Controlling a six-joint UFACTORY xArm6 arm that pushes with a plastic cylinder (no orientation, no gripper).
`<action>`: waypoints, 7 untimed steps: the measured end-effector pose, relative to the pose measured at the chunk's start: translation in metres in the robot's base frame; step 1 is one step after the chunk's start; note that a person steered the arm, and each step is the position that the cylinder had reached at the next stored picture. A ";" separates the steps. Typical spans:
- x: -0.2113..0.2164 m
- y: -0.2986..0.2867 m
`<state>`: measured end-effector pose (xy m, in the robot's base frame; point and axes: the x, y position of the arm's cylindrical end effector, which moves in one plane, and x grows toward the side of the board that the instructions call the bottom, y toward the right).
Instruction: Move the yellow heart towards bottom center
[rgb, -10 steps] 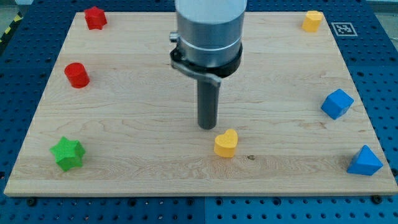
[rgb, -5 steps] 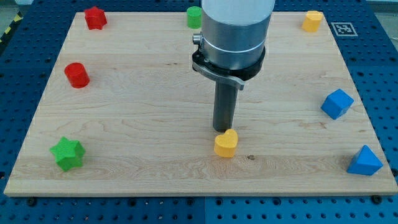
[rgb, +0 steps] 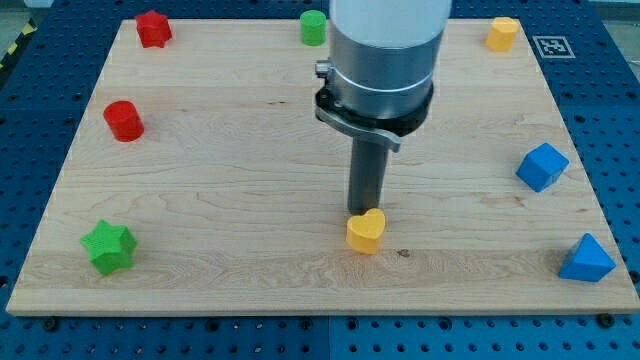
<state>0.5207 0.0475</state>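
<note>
My tip (rgb: 367, 211) has been sliding right and is now touching the back of the yellow heart (rgb: 366, 232), holding nothing. The heart is sitting near the board's (rgb: 220, 200) bottom middle.

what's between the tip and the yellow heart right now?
Nothing. In the camera view my tip sits right at the top edge of the yellow heart, with no gap or other block visible between them; it looks to be touching.

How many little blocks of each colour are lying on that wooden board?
Red: 2, a star and a cylinder
Green: 2, a cylinder and a star
Yellow: 2, a heart and a corner block
Blue: 2, a cube and a pyramid
Total: 8
</note>
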 end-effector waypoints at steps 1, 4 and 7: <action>0.002 0.021; 0.013 0.022; 0.026 0.011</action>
